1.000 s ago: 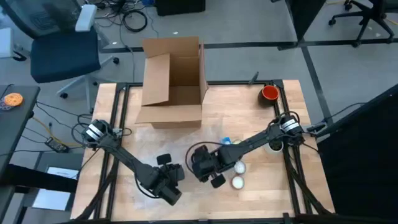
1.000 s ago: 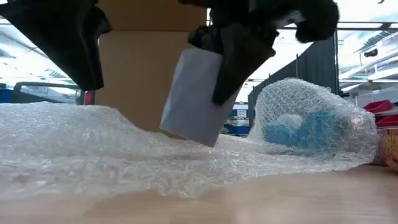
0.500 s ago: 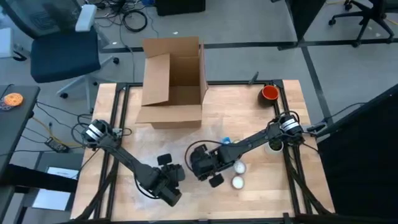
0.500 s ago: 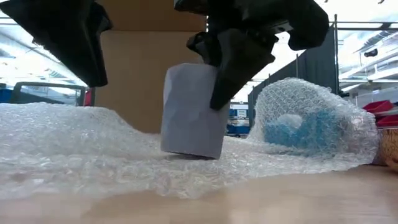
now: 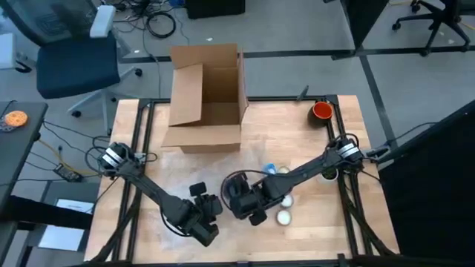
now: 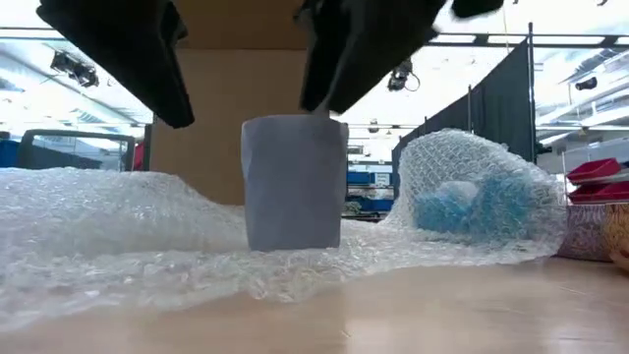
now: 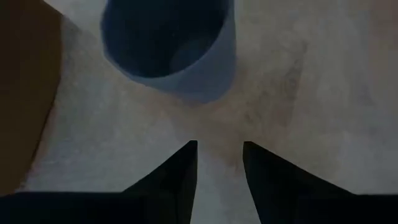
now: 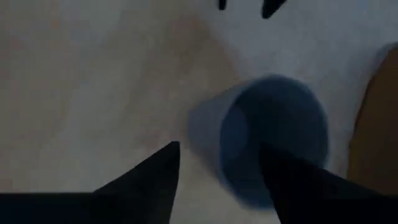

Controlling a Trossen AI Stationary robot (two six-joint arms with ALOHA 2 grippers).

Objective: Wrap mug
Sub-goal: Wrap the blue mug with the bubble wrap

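A grey-blue mug (image 6: 293, 182) stands upright on its base on a sheet of bubble wrap (image 6: 108, 231). My right gripper (image 8: 217, 152) hovers open right over the mug's rim, one finger above the hollow and one outside the wall. The mug (image 8: 273, 137) shows from above in that view. My left gripper (image 7: 217, 152) is open over the bubble wrap beside the mug (image 7: 168, 50), with nothing between its fingers. In the high view both grippers (image 5: 241, 200) (image 5: 202, 219) cover the mug. My right gripper stands open over the mug's rim (image 6: 319, 120), its fingers pointing down on either side of the wall. Whether a finger touches the rim, I cannot tell.
A blue thing wrapped in bubble wrap (image 6: 482, 197) lies to the mug's right. An open cardboard box (image 5: 206, 96) stands at the far side, and a red mug (image 5: 321, 111) sits at the far right corner. Two white round things (image 5: 283, 216) lie near the right arm.
My right gripper has gone down with the tilted mug, set it upright on the bubble wrap, opened and let go. It has then risen slightly above the rim. The mug now stands on its base a little farther left.
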